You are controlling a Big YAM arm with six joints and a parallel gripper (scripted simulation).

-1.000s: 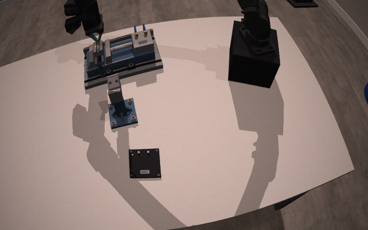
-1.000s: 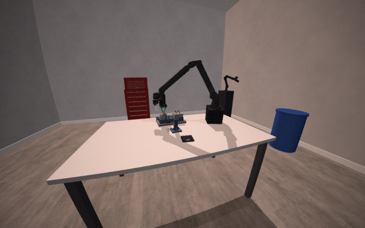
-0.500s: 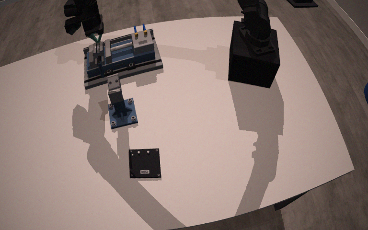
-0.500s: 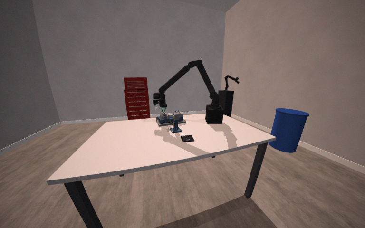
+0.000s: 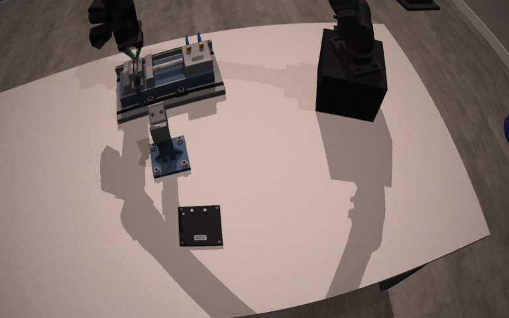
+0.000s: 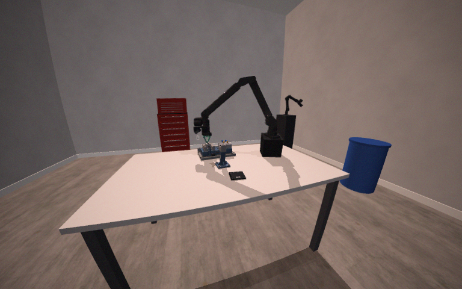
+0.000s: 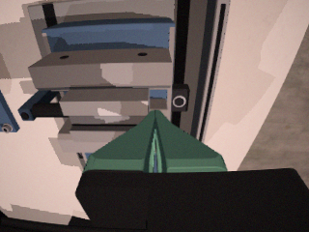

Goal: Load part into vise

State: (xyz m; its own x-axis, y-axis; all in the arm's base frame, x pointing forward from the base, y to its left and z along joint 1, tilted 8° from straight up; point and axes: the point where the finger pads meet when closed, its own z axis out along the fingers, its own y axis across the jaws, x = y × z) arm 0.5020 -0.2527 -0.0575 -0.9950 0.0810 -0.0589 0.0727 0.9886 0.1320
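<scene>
Part (image 5: 136,68) (image 7: 106,108) lies between the jaws of the vise (image 5: 168,89) (image 6: 216,155) (image 7: 111,36), upper left in the top view; the wrist view has the work stop (image 7: 45,110) at its left end. The gripper (image 5: 134,57) (image 6: 206,142) (image 7: 155,117) is fully closed, holding nothing, fingertips near the part's other end

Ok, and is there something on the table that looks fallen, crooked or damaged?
No, nothing stands out. The black plate lies flat, the blue stand is upright, and the vise sits level. The gripper's jaws are shut, with nothing between them.
</scene>
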